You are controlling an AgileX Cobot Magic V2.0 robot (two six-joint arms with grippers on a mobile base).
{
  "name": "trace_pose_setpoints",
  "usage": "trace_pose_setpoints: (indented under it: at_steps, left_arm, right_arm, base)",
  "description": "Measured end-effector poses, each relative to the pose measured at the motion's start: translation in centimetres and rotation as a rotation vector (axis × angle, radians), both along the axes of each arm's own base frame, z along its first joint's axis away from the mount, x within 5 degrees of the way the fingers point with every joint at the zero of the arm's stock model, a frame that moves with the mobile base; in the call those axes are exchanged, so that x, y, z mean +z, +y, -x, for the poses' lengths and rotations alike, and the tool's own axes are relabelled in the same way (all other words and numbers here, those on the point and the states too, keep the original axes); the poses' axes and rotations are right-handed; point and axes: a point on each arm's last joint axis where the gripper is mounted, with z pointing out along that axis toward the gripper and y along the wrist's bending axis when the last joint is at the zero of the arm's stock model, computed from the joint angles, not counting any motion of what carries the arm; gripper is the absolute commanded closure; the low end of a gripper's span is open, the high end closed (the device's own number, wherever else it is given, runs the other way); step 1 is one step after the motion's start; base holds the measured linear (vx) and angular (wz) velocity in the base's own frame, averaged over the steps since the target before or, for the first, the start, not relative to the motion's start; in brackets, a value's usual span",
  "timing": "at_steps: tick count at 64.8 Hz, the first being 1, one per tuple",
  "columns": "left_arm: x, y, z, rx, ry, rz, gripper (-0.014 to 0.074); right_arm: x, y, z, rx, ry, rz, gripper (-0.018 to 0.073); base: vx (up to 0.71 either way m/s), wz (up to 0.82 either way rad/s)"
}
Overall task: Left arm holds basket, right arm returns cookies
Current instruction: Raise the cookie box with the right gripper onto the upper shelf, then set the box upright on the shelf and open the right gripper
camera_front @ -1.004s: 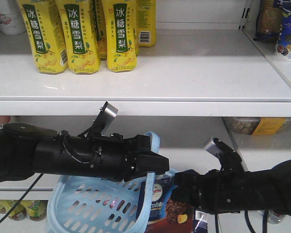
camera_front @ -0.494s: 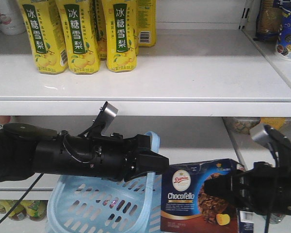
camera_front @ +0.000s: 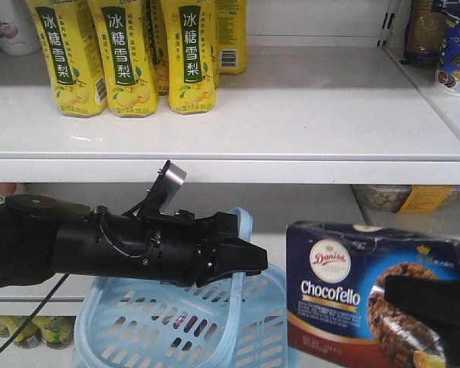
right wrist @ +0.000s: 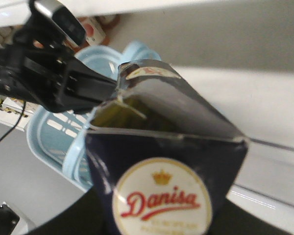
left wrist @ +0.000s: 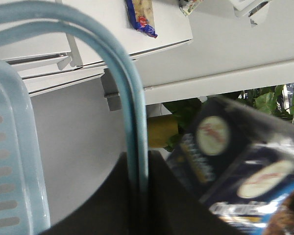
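Now we hold the Chocofello cookie box (camera_front: pixel 333 287) outside the basket (camera_front: pixel 138 330).
Our left pincer (camera_front: pixel 249 264) clamps the basket's handle (left wrist: pixel 132 122) to steady it; our right pincer (camera_front: pixel 433 322) grips the box just right of the basket, ready for shelving.

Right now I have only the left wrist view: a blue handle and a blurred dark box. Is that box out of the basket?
Observer: Yes. The front view shows the cookie box raised to the right of the basket, not inside it.
Operator: What is holding it?
Observer: The right gripper, a dark shape across the box's lower right front.
Operator: And what is on the shelf above?
Observer: A row of yellow drink cartons stands at the left end of the upper shelf.
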Motion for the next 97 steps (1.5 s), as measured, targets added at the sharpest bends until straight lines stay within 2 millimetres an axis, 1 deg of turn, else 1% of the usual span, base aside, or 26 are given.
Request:
trace_pose_setpoints:
  at_steps: [8, 15, 20, 27, 33, 44, 50, 57, 64, 74, 82, 91, 97]
  left_arm:
    - [0.0, 0.0, 0.0, 0.000, 0.000, 0.000, 0.0603]
    - [0.0, 0.0, 0.0, 0.000, 0.000, 0.000, 0.0603]
    - [0.0, 0.0, 0.0, 0.000, 0.000, 0.000, 0.0603]
    - [0.0, 0.0, 0.0, 0.000, 0.000, 0.000, 0.0603]
    - [0.0, 0.0, 0.0, 0.000, 0.000, 0.000, 0.0603]
    - [0.0, 0.0, 0.0, 0.000, 0.000, 0.000, 0.0603]
    - [0.0, 0.0, 0.0, -0.001, 0.000, 0.001, 0.0603]
    - [0.0, 0.0, 0.0, -0.001, 0.000, 0.001, 0.0603]
    - [0.0, 0.0, 0.0, -0.001, 0.000, 0.001, 0.0603]
    - [0.0, 0.0, 0.0, -0.001, 0.000, 0.001, 0.0603]
    - [0.0, 0.0, 0.0, -0.001, 0.000, 0.001, 0.0603]
    - [0.0, 0.0, 0.0, -0.001, 0.000, 0.001, 0.0603]
    - [0.0, 0.0, 0.0, -0.001, 0.000, 0.001, 0.0603]
  right_arm:
    - [3.6, -0.1, 0.5, -0.014, -0.135, 0.001, 0.0410]
    - [6.1, -0.5, 0.1, -0.098, -0.267, -0.011, 0.0410]
    - [7.2, -1.1, -0.4, -0.183, -0.351, -0.033, 0.0410]
    - [8.1, -2.1, -2.2, -0.310, -0.450, -0.030, 0.0410]
    - [7.9, -2.9, -4.2, -0.380, -0.485, 0.014, 0.0409]
    - [6.7, -4.1, -8.7, -0.467, -0.483, 0.119, 0.0407]
    - [6.1, -4.3, -11.1, -0.447, -0.467, 0.200, 0.0406]
    - [6.4, -4.5, -13.8, -0.423, -0.470, 0.260, 0.0405]
    - [6.6, -4.5, -16.0, -0.408, -0.465, 0.284, 0.0400]
    - [5.9, -4.5, -18.6, -0.382, -0.426, 0.293, 0.0391]
    - [5.3, -4.1, -19.9, -0.373, -0.419, 0.304, 0.0373]
    - [4.3, -2.7, -21.1, -0.344, -0.432, 0.340, 0.0334]
    - [3.6, -1.8, -21.7, -0.320, -0.423, 0.348, 0.0286]
  base:
    - [0.00, 0.00]
    - [0.00, 0.00]
    - [0.00, 0.00]
    - [0.00, 0.00]
    - [0.00, 0.00]
    - [0.00, 0.00]
    - [0.00, 0.00]
    - [0.00, 0.00]
    - [0.00, 0.00]
    - [0.00, 0.00]
    - [0.00, 0.00]
    - [0.00, 0.00]
    - [0.00, 0.00]
